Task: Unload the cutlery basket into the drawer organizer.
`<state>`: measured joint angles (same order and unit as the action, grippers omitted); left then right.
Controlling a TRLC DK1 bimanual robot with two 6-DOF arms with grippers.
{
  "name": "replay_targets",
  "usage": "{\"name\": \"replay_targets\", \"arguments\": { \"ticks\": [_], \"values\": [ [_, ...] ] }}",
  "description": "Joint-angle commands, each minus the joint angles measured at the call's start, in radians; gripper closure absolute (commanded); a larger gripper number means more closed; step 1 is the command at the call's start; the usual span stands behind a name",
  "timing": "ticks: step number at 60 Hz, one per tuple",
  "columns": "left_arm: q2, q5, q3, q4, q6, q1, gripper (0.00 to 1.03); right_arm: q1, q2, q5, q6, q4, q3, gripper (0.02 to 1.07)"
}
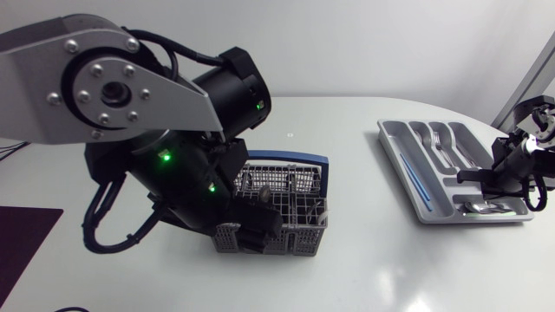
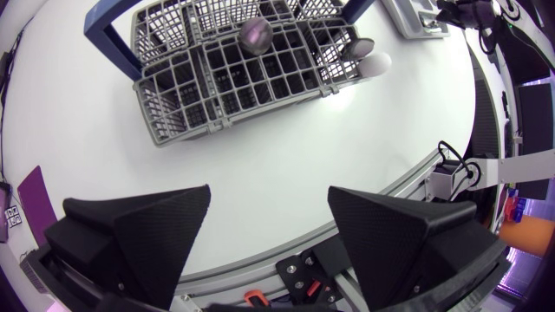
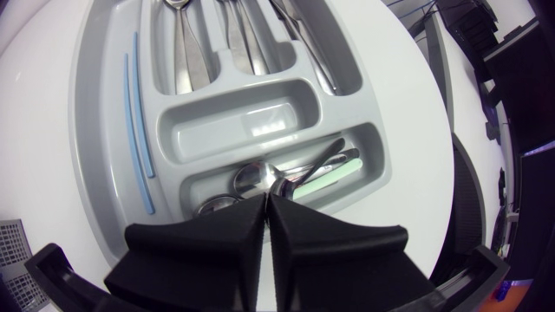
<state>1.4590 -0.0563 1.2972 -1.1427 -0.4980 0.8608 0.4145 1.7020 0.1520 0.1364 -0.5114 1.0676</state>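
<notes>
The grey wire cutlery basket (image 1: 282, 204) with a blue handle stands mid-table. In the left wrist view the basket (image 2: 234, 74) lies ahead of my left gripper (image 2: 269, 221), whose fingers stand wide open above the bare table. Three spoons (image 2: 257, 35) stick up in the basket. The grey drawer organizer (image 1: 392, 143) lies at the right. My right gripper (image 3: 266, 206) hangs shut over the organizer's (image 3: 251, 117) near cross compartment, just above the spoons (image 3: 260, 178) lying there; I see nothing between its fingers. Forks, spoons and knives fill the long compartments.
My left arm's bulky links (image 1: 165, 130) cover the table left of the basket and hide part of it. A dark purple mat (image 1: 22, 247) lies at the left edge. The table's rounded edge runs close behind the organizer.
</notes>
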Motion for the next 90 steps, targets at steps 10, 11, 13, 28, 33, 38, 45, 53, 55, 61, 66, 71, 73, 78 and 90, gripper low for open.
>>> {"name": "replay_targets", "arguments": {
  "ticks": [10,11,13,28,33,38,45,53,55,61,66,71,73,78,90],
  "values": [
    [0.014,-0.011,0.025,0.000,-0.020,0.006,0.07,0.001,-0.001,-0.045,0.003,0.005,-0.047,0.63],
    [0.014,-0.010,0.025,0.000,-0.020,0.006,0.06,0.001,-0.001,-0.049,0.002,0.004,-0.049,0.58],
    [0.012,-0.011,0.025,0.000,-0.019,0.006,0.06,0.001,-0.004,-0.060,0.000,-0.003,-0.049,0.44],
    [-0.008,-0.010,0.019,-0.011,-0.014,-0.014,0.06,-0.020,-0.153,-0.180,-0.008,-0.107,-0.032,0.08],
    [-0.020,-0.010,0.020,-0.012,-0.016,-0.029,0.06,-0.063,-0.217,-0.212,-0.023,-0.184,-0.021,0.08],
    [-0.029,-0.008,0.017,-0.015,-0.017,-0.037,0.06,-0.115,-0.277,-0.241,-0.043,-0.253,-0.017,0.08],
    [-0.045,-0.007,0.008,-0.023,-0.016,-0.049,0.06,-0.214,-0.378,-0.267,-0.078,-0.331,-0.012,0.08],
    [-0.068,-0.005,0.004,-0.035,-0.016,-0.060,0.06,-0.362,-0.487,-0.279,-0.149,-0.427,0.025,0.07],
    [-0.074,-0.004,0.004,-0.038,-0.016,-0.062,0.06,-0.408,-0.505,-0.279,-0.170,-0.455,0.043,0.07],
    [-0.091,-0.004,-0.003,-0.043,-0.014,-0.071,0.06,-0.533,-0.532,-0.279,-0.245,-0.527,0.095,0.07],
    [-0.104,-0.002,-0.012,-0.048,-0.014,-0.085,0.06,-0.655,-0.535,-0.276,-0.322,-0.572,0.143,0.07],
    [-0.115,0.000,-0.024,-0.052,-0.013,-0.101,0.06,-0.764,-0.522,-0.256,-0.383,-0.593,0.175,0.07],
    [-0.118,0.000,-0.029,-0.054,-0.013,-0.111,0.06,-0.803,-0.515,-0.249,-0.405,-0.602,0.186,0.07],
    [-0.131,0.000,-0.039,-0.057,-0.008,-0.126,0.06,-0.884,-0.489,-0.229,-0.454,-0.615,0.209,0.07],
    [-0.160,0.012,-0.038,-0.088,0.003,-0.169,0.06,-1.016,-0.420,-0.223,-0.554,-0.676,0.322,0.07]
  ]
}}
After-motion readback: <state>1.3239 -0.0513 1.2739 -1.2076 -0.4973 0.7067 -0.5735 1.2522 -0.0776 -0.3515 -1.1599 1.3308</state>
